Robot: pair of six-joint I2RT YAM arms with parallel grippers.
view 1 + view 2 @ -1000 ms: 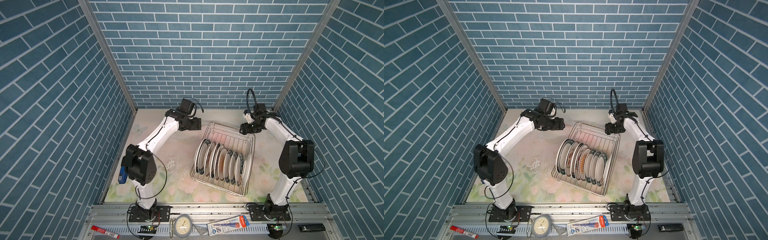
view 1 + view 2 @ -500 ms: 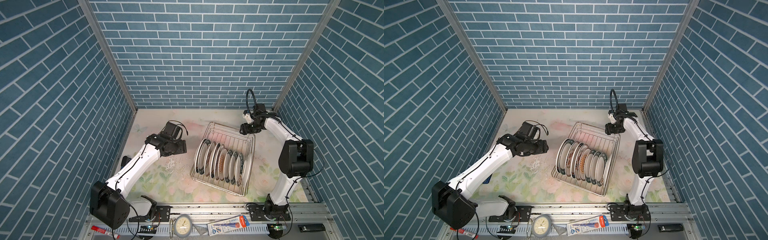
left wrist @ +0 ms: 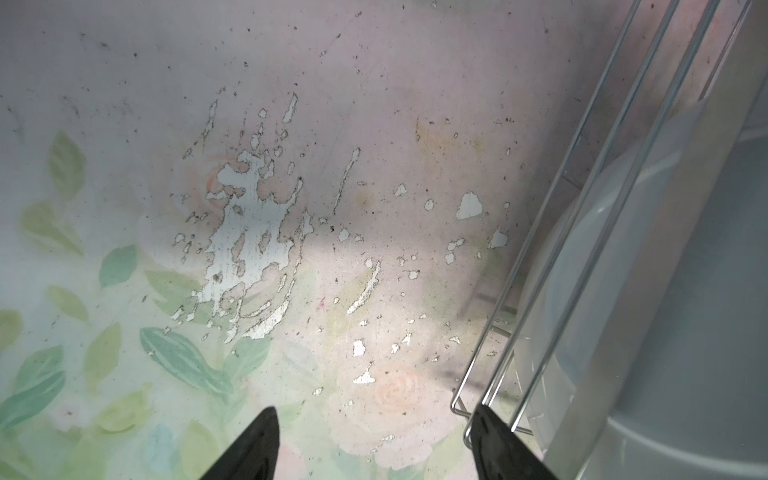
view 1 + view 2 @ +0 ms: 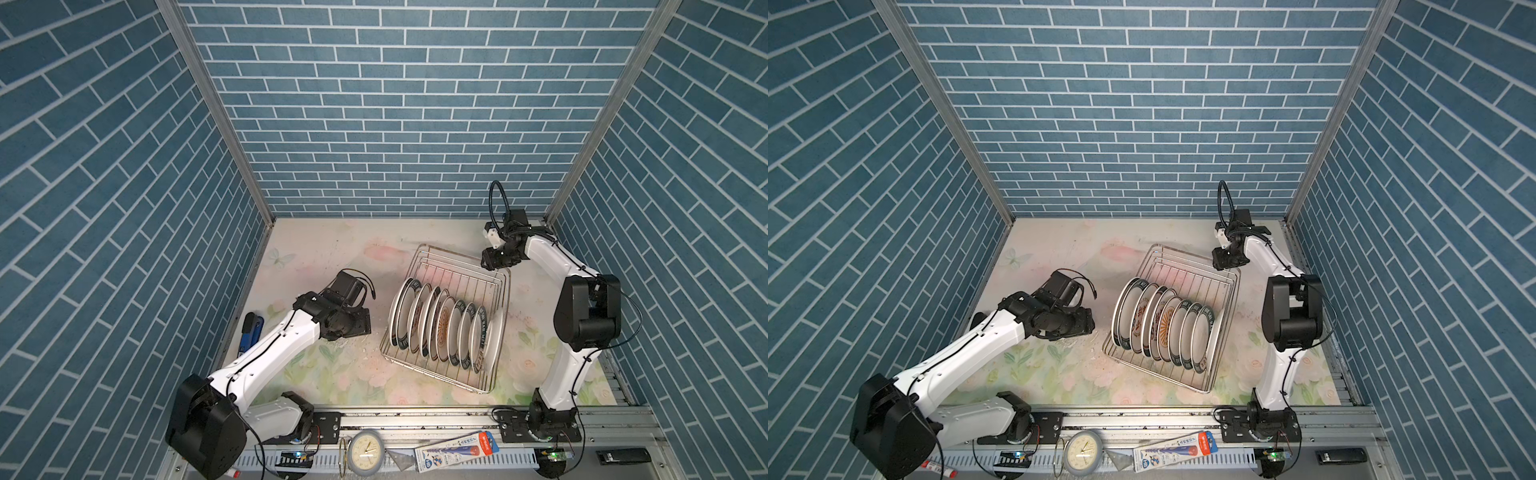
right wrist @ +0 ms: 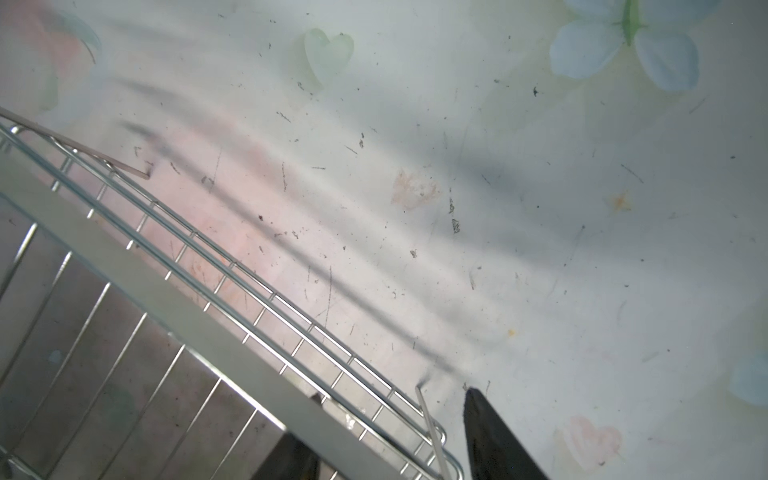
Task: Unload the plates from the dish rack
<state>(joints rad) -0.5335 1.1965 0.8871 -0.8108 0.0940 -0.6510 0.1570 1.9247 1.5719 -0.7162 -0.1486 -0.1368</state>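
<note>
Nine or so plates stood on edge in one row inside the dish rack, toward its near end. The far end showed bare wire. In both top views you saw the rack right of centre on the floral surface, turned at an angle. Some plates carried dark lettered rims, and one had an orange sunburst face. The rightmost plate stood just in from the rack's right wall.

You had the left fingers low over the surface, just left of the rack's left side. They stood wide apart, with nothing between them but the worn floral print. In the left wrist view one fingertip lay over the rack's corner wire, and you could not tell whether it touched. A white plate showed behind those wires.

You had the right fingers at the rack's far right corner, astride its rim, one inside the rack and one outside. They stood partly apart. You could not tell whether they pinched the wire or merely flanked it.

A small round clock lay at the near edge, well apart from the rack.
</note>
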